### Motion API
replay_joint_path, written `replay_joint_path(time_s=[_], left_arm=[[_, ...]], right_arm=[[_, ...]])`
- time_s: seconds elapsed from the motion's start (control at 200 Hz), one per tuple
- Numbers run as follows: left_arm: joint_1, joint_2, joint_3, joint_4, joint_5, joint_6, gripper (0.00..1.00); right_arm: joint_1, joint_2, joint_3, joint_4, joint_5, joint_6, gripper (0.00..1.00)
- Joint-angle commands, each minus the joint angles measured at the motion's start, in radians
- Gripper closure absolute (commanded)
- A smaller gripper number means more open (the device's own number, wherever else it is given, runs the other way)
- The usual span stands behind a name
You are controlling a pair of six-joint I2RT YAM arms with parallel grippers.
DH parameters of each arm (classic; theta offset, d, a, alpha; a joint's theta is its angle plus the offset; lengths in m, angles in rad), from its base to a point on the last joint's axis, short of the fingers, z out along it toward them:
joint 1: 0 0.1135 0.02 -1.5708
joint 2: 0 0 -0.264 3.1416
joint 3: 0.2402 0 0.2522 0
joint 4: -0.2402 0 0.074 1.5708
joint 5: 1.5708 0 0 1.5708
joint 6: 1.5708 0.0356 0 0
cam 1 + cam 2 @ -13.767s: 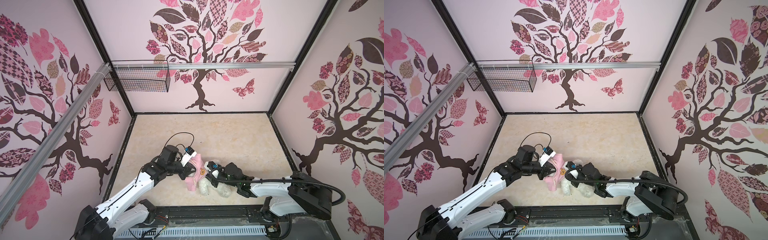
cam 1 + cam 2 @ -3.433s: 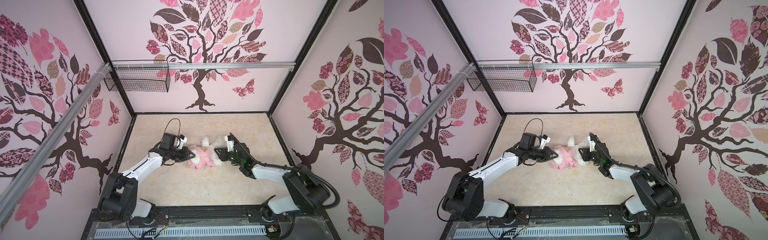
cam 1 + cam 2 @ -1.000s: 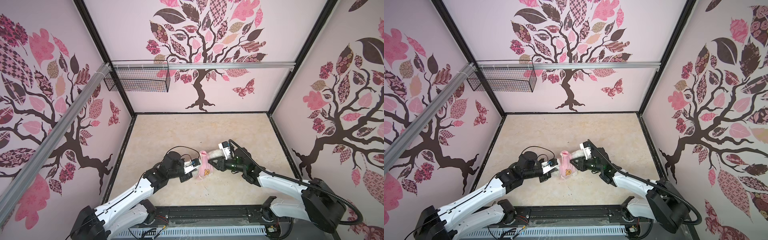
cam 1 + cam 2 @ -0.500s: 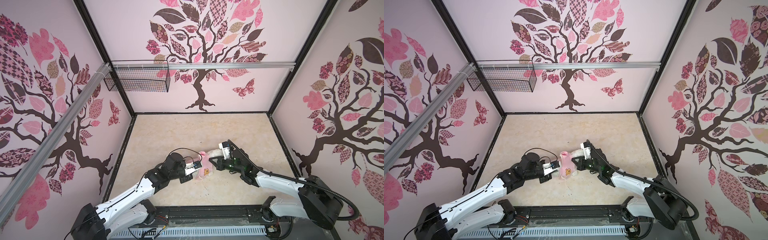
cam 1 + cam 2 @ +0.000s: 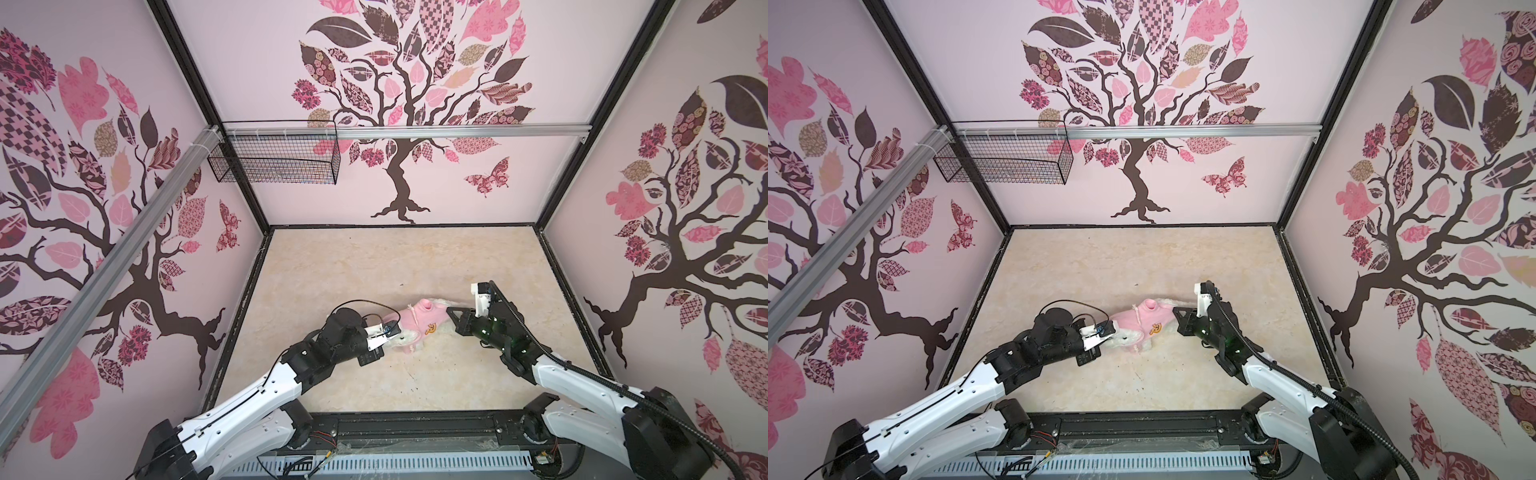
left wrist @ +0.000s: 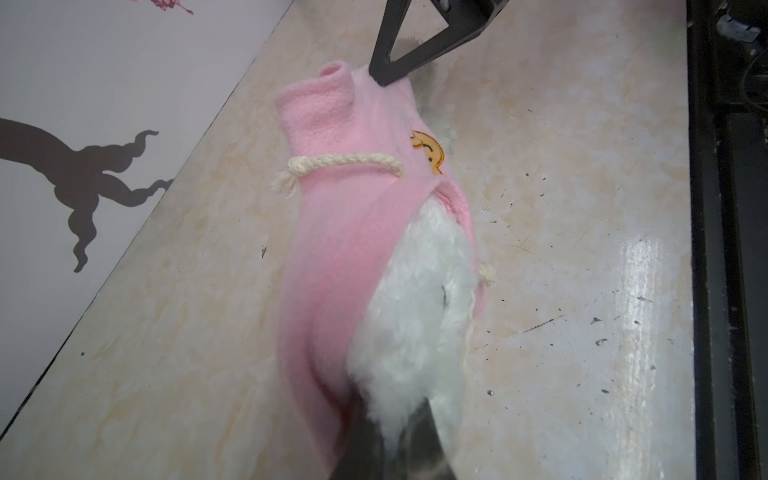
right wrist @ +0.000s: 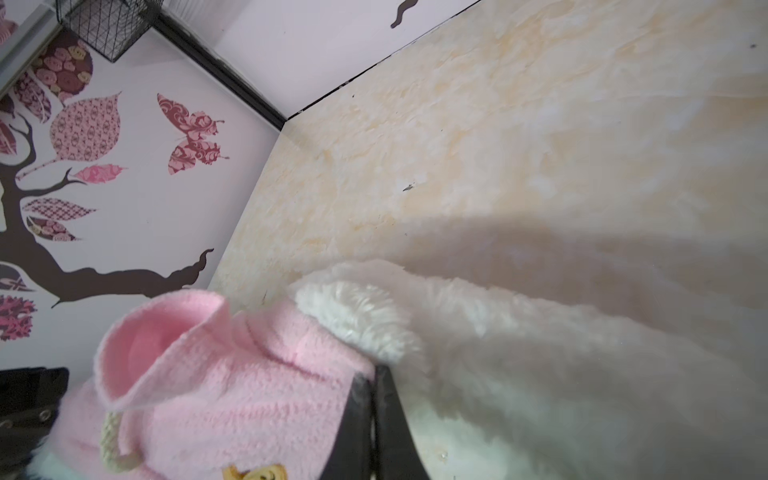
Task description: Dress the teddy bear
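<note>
As the shirt wraps it, the teddy bear barely shows.

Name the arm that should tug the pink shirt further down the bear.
Right, probably. The right gripper is shut on the pink shirt at its edge, beside bare white fur. The left gripper pinches the teddy bear at its hood end, anchoring it.

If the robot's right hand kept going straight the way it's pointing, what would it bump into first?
The pink shirt: the right hand's closed tips sit right at its hem, beside the teddy bear's white fur. Pushing on would likely press into the shirt-covered bear.
</note>
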Motion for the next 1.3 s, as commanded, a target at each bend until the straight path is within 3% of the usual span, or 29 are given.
replay_joint_path(time_s=[0.0,0.13,0.385,0.49,0.68,0.84,0.945,1.1,1.29], left_arm=[[0.008,-0.068,-0.033,-0.158,-0.016,0.037,1.00],[0.008,-0.070,-0.043,-0.142,-0.018,0.047,1.00],[0.008,-0.038,-0.019,-0.050,0.130,0.017,1.00],[0.009,-0.022,0.000,-0.045,0.104,0.069,1.00],[0.009,0.041,0.051,-0.069,0.025,0.226,1.00],[-0.001,0.006,0.043,-0.048,0.041,0.371,1.00],[-0.004,-0.011,0.040,-0.048,0.059,0.471,1.00],[-0.008,-0.011,0.052,-0.047,0.071,0.541,1.00],[-0.012,-0.003,0.063,-0.042,0.083,0.553,1.00]], right_arm=[[-0.192,0.049,-0.033,-0.011,0.163,0.040,1.00],[-0.227,0.121,-0.027,0.046,0.046,0.060,1.00],[-0.095,0.197,0.041,0.086,-0.205,-0.039,1.00],[-0.093,0.161,0.051,0.023,-0.306,-0.125,0.85],[-0.078,-0.070,0.129,-0.239,-0.221,-0.302,0.67],[0.067,-0.173,0.191,-0.189,-0.239,-0.371,0.56],[0.190,-0.094,0.283,-0.186,-0.286,-0.407,0.51],[0.221,0.082,0.407,-0.197,-0.440,-0.388,0.48],[0.301,0.223,0.519,-0.370,-0.396,-0.512,0.43]])
